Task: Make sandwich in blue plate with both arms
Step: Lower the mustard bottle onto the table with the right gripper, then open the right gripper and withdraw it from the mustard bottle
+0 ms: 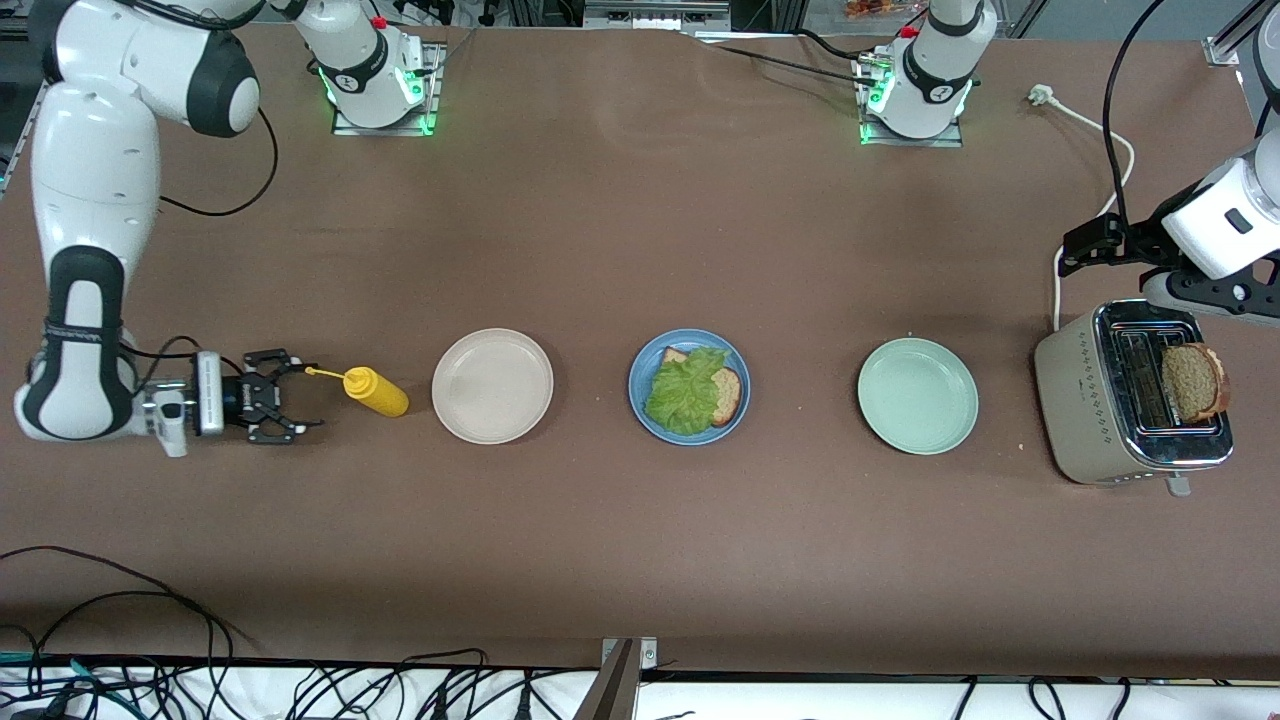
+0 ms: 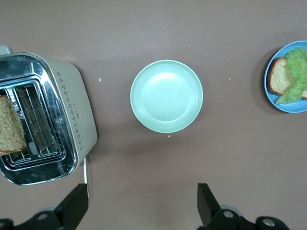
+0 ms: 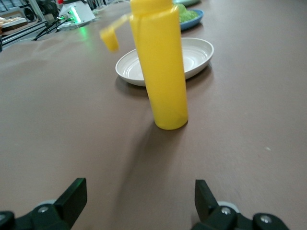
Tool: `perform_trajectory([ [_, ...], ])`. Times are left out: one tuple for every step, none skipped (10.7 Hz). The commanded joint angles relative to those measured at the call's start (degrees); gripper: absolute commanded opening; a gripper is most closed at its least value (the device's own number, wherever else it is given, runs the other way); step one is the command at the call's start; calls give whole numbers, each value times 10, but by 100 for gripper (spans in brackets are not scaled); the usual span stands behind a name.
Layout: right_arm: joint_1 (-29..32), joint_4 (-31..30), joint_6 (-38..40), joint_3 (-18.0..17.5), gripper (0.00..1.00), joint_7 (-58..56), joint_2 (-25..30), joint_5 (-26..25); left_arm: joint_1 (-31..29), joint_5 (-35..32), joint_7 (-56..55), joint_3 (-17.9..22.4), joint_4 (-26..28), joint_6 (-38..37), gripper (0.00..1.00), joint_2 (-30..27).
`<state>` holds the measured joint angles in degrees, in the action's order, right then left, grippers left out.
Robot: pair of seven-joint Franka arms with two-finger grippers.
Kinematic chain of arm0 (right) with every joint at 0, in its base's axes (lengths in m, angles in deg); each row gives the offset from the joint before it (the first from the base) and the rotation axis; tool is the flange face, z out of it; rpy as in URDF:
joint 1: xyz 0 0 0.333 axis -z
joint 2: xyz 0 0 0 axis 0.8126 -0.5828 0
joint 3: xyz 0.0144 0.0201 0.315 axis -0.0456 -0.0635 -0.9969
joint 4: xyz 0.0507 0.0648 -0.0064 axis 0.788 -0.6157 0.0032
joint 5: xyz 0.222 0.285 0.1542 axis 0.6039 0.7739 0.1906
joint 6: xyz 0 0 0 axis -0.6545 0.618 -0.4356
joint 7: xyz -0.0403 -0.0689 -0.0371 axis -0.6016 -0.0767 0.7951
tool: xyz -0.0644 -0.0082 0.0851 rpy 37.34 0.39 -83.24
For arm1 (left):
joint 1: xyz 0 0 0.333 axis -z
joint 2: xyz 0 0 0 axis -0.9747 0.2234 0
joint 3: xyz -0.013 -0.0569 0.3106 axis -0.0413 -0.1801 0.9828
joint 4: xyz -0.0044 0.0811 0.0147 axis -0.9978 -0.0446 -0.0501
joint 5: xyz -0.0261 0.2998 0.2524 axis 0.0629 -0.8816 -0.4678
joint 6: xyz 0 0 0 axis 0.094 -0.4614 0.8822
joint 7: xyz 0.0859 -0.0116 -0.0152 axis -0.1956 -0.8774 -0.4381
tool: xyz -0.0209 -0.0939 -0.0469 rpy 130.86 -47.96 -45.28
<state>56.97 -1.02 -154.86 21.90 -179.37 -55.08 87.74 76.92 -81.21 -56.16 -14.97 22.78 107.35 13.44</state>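
R gripper: fingers wide apart, nothing in them, low by the table at the right arm's end, aimed at the mustard bottle
mustard bottle: yellow, standing upright just off the R gripper, cap flipped open on its strap, beside the beige plate
L gripper: spread wide, empty, up in the air at the left arm's end, looking down on table w/ toaster and mint plate
toaster: one wholegrain slice poking out of a slot
mint plate: btwn toaster and blue plate
blue plate: mid table, bread slice w/ lettuce leaf lying on it
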Motion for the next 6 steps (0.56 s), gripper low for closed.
perform_trajectory([
  [3,-13,-7,-1,100,197,103,-121,-3,-1,5,-1,-19,-5,100,6],
  [3,-13,-20,-6,100,284,137,-171,-3,-1,5,-1,-19,-5,100,6],
  [1,-13,-24,-9,100,378,162,-213,-3,-1,5,-1,-19,-5,100,6],
  [-2,-13,-37,-30,100,466,188,-270,-3,-1,5,-1,-19,-5,100,7],
  [-1,-17,-53,-58,100,537,217,-323,-3,-1,5,-1,-19,-4,100,7],
  [-1,-27,-54,-69,100,626,246,-361,-2,-1,5,-1,-19,-4,100,7],
])
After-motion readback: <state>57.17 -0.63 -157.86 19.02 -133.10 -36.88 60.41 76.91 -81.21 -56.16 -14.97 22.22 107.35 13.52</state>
